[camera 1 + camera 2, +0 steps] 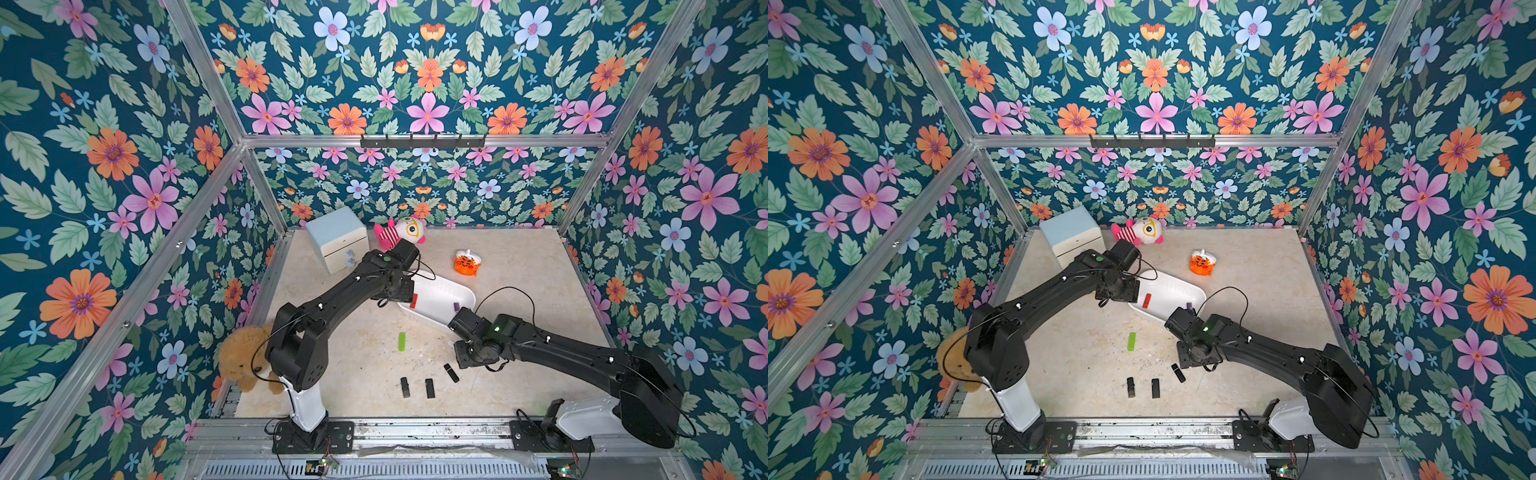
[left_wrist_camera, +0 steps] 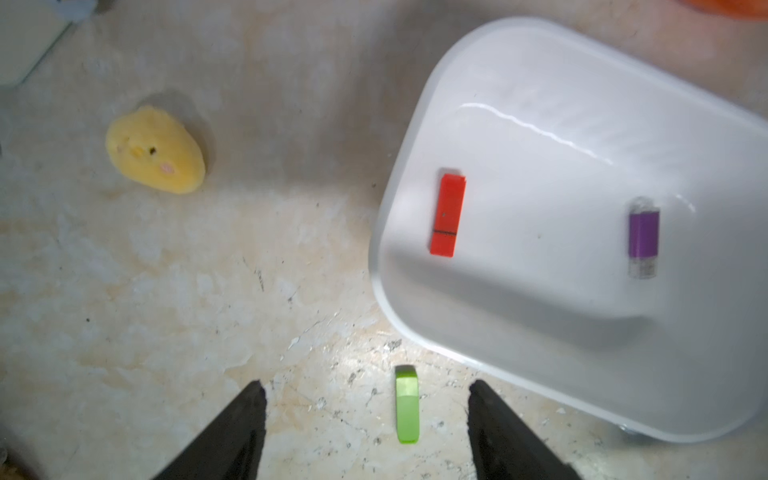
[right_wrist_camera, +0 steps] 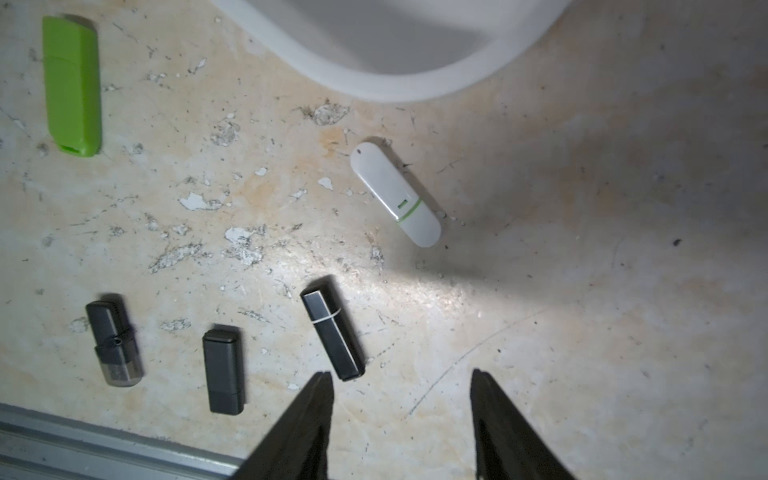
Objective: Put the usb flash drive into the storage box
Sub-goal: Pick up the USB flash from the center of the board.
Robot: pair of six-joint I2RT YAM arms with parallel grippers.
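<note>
White glossy rounded-rectangular plastic storage box (image 1: 442, 291) is sitting mid-frame in both top views on the beige marbled tabletop (image 1: 532, 299). Two drives are lying inside, apart: one red rectangular usb flash drive (image 2: 447, 215) at the left end and one purple usb flash drive (image 2: 643, 237) toward the right, print on its pale end too blurred to read. Five others are lying on the tabletop below the box: one lime-green usb flash drive (image 1: 402, 341), one white oval usb flash drive with a green band (image 3: 395, 194), three black usb flash drives (image 1: 430, 388) at lower centre. The left gripper (image 2: 368, 383) is hanging over the box's left end, jaws spread, gripping nothing. The right gripper (image 3: 402, 373) is hovering lower right of the box, jaws parted, empty. Four plush toys are lying around: brown plush dog (image 1: 241, 357), pink-striped plush doll (image 1: 401, 232), orange plush tiger (image 1: 467, 262), yellow plush chick (image 2: 154, 150).
</note>
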